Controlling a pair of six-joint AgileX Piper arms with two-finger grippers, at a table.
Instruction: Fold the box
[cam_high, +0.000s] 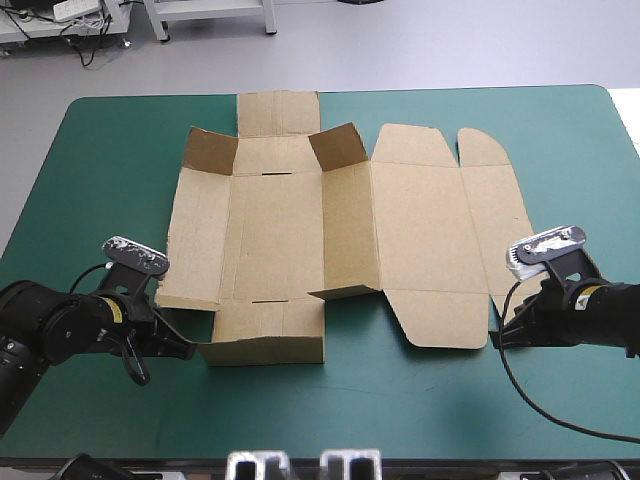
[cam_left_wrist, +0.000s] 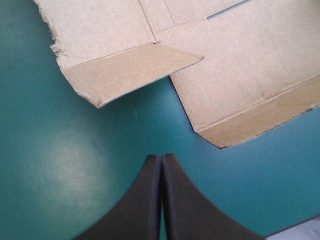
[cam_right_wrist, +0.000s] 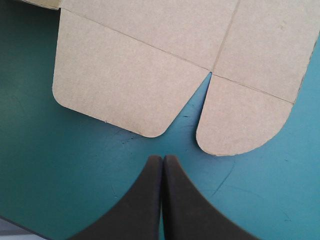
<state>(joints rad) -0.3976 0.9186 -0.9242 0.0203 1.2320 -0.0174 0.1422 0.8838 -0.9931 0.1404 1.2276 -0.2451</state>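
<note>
The brown box (cam_high: 300, 230) lies as a cut sheet across the middle of the teal-green table, mostly flat. Two short flaps (cam_high: 338, 146) stand raised at its far side. My left gripper (cam_high: 192, 350) hovers by the sheet's near left corner, shut and holding nothing. In the left wrist view its tips (cam_left_wrist: 161, 157) point at bare cover just short of a slightly lifted flap (cam_left_wrist: 130, 72) of the box (cam_left_wrist: 240, 65). My right gripper (cam_high: 497, 338) sits at the sheet's near right end, shut and empty. Its tips (cam_right_wrist: 162, 157) stop just short of two rounded flaps (cam_right_wrist: 120, 85).
One flap (cam_high: 278, 112) of the sheet reaches the table's far edge. Bare teal-green cover (cam_high: 400, 410) runs along the near side between the two arms and to the left of the sheet (cam_high: 100, 170). The table's near edge (cam_left_wrist: 300, 231) lies some way from my left gripper.
</note>
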